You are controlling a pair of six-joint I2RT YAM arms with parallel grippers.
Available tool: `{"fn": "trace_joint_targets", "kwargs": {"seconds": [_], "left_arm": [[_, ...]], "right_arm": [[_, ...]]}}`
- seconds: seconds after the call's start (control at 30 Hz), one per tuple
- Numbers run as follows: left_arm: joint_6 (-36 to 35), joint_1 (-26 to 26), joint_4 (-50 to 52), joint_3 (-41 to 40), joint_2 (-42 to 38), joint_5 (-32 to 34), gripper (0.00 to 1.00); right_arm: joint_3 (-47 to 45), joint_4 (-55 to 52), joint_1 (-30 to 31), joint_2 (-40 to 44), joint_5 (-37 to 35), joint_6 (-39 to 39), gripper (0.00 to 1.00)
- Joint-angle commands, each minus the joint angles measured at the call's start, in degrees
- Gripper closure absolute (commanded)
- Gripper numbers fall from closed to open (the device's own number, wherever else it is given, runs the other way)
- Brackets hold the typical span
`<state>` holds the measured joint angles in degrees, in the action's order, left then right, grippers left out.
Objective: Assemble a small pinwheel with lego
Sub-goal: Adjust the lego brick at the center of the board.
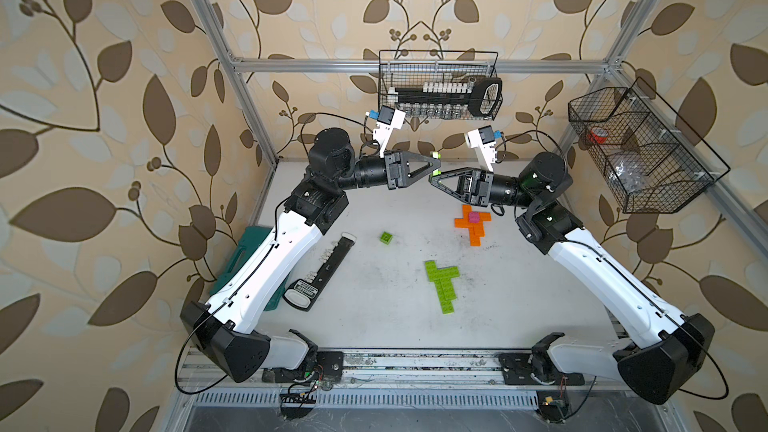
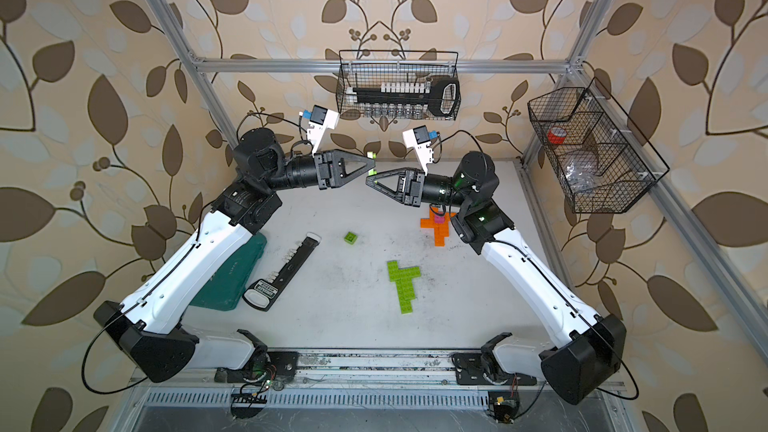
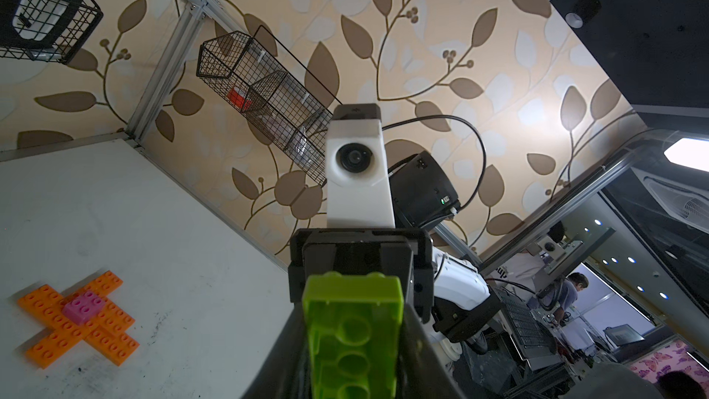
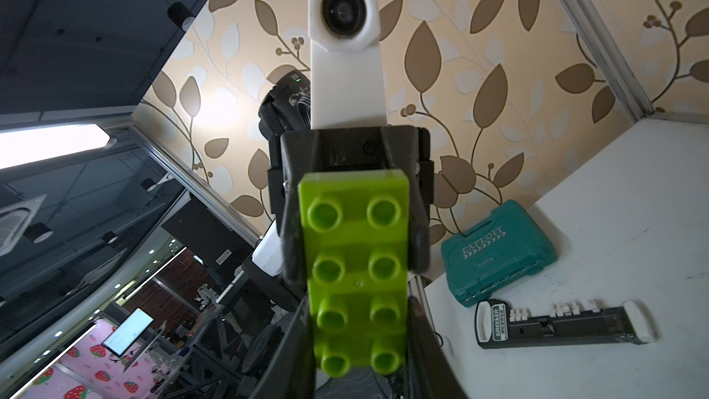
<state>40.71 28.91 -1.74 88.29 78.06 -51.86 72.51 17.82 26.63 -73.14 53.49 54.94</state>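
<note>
Above the worktop's [image 1: 374, 284] far edge, the left fingers [image 1: 434, 164] clamp one lime-green brick [image 4: 356, 274]. Its long axis runs straight into the right fingers [image 1: 436, 179], which grip its other end.

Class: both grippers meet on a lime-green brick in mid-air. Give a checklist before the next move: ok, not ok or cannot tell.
1. The left gripper shut on the lime-green oblong plastic brick: ok.
2. The right gripper firmly closed on it: ok.
3. Brick held clear of the white table: ok.
4. The orange plastic brick cross capped by the pink square brick: ok.
5. The flat lime-green brick shape a full cross: not ok, T-shaped.
6. The small green square brick lying free: ok.
</note>
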Motion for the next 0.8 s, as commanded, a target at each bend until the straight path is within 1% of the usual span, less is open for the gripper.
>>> {"fn": "trace_joint_targets", "kwargs": {"seconds": [0.0,0.03,0.07,0.13,0.17,0.23,0.3,0.33,0.43,0.5,0.57,0.6,0.7,0.77], "left_arm": [[-1.7,0.6,-2.0,0.2,-0.9,-0.4,0.77],[-1.9,0.6,-1.7,0.2,-1.1,-0.2,0.74],[-2.1,0.7,-1.5,0.0,-1.3,0.2,0.66],[-3.3,0.6,0.5,-0.1,-1.8,1.8,0.41],[-4.8,0.6,2.9,0.1,-2.4,3.7,0.32],[-7.2,-0.1,7.9,-0.5,-4.5,9.1,0.17],[-8.3,-1.9,12.7,-2.0,-7.5,16.2,0.05],[-8.4,-3.4,15.1,-3.4,-9.3,19.7,0.01],[-7.1,-8.8,21.1,-7.9,-14.2,28.4,0.01],[-6.7,-11.5,26.1,-10.1,-16.1,32.5,0.01],[-5.6,-13.3,29.4,-12.5,-16.8,33.3,0.02],[-5.0,-13.7,30.1,-13.8,-16.9,33.2,0.02],[-3.2,-14.6,32.1,-18.4,-17.2,33.8,0.05],[-2.4,-15.9,33.5,-21.0,-17.2,34.0,0.05]], "right_arm": [[1.8,-3.7,0.3,1.2,-2.7,-2.7,0.82],[1.7,-4.4,0.3,1.3,-3.0,-3.3,0.83],[1.7,-4.9,0.3,1.4,-3.3,-3.7,0.84],[1.7,-6.8,0.3,1.4,-3.6,-4.8,0.84],[1.9,-9.2,0.3,1.6,-3.9,-7.8,0.85],[2.5,-17.5,0.3,2.0,-6.4,-14.2,0.85],[2.3,-26.9,0.9,2.6,-11.5,-22.0,0.86],[2.4,-32.6,1.5,2.5,-15.2,-26.2,0.86],[2.3,-45.7,4.4,0.8,-25.1,-37.0,0.88],[2.4,-52.5,7.5,-1.6,-31.1,-42.5,0.93],[3.5,-60.1,12.2,-5.3,-36.9,-48.0,0.95],[3.8,-62.9,14.3,-7.2,-38.6,-50.3,0.96],[2.3,-65.7,20.2,-11.3,-42.7,-54.2,0.98],[1.4,-66.0,22.6,-13.7,-44.4,-56.1,0.98]]}}
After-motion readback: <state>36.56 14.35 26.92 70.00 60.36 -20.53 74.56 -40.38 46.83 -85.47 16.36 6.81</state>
